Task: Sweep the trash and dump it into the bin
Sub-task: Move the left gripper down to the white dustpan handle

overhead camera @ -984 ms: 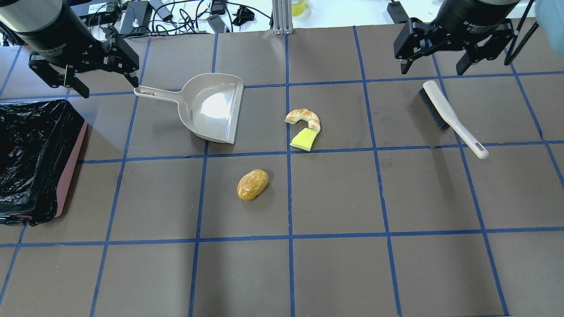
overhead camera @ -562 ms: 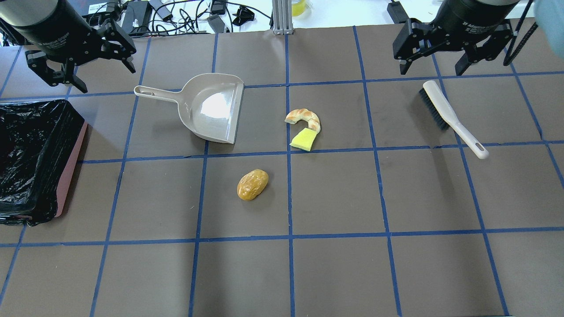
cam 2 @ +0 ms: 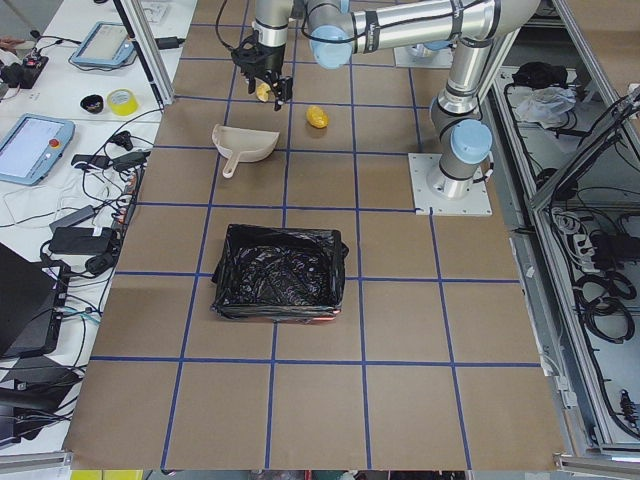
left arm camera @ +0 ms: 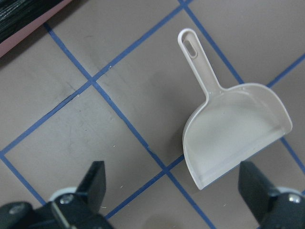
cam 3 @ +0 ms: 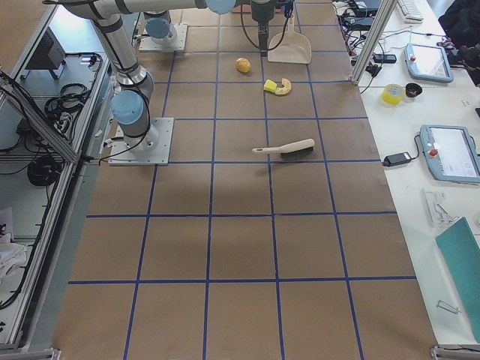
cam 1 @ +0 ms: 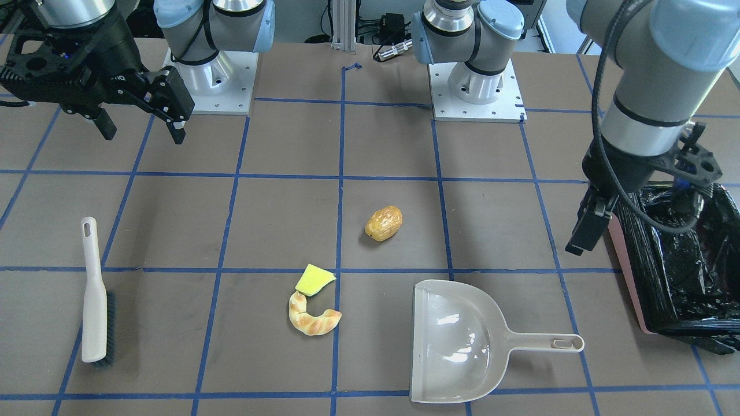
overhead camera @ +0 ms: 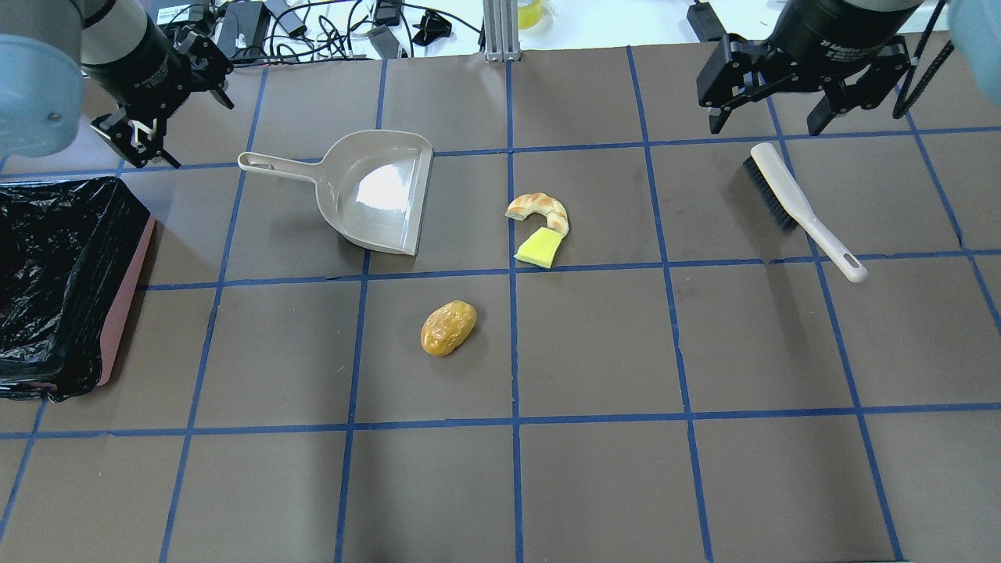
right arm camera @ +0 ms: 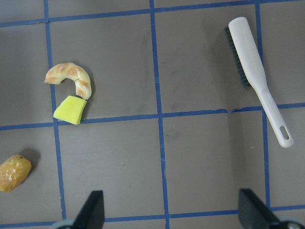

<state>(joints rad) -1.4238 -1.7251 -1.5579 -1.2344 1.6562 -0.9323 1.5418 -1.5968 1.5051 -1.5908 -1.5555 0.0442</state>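
The trash lies mid-table: a golden-brown potato-like lump (overhead camera: 448, 328) (cam 1: 384, 223), a curved croissant (overhead camera: 539, 209) (cam 1: 314, 320) and a yellow sponge wedge (overhead camera: 538, 249) touching the croissant's end. The pink bin (overhead camera: 125, 297) lined with a black bag stands at the table's left edge. My left gripper (overhead camera: 197, 134) (left arm camera: 170, 167) is open and empty, above the table between the bin and the dustpan handle. My right gripper (overhead camera: 766, 125) (right arm camera: 171, 195) is open and empty, high above the table.
A beige dustpan (overhead camera: 375, 191) (left arm camera: 233, 133) lies left of the croissant, mouth towards it, handle towards the left gripper. A beige brush (overhead camera: 790, 199) (right arm camera: 252, 57) lies at the right. Cables and devices (overhead camera: 313, 23) lie past the far edge.
My left gripper has come down closer to the dustpan handle and turned about its wrist. The right gripper has hardly moved. Trash, dustpan and brush are unmoved.
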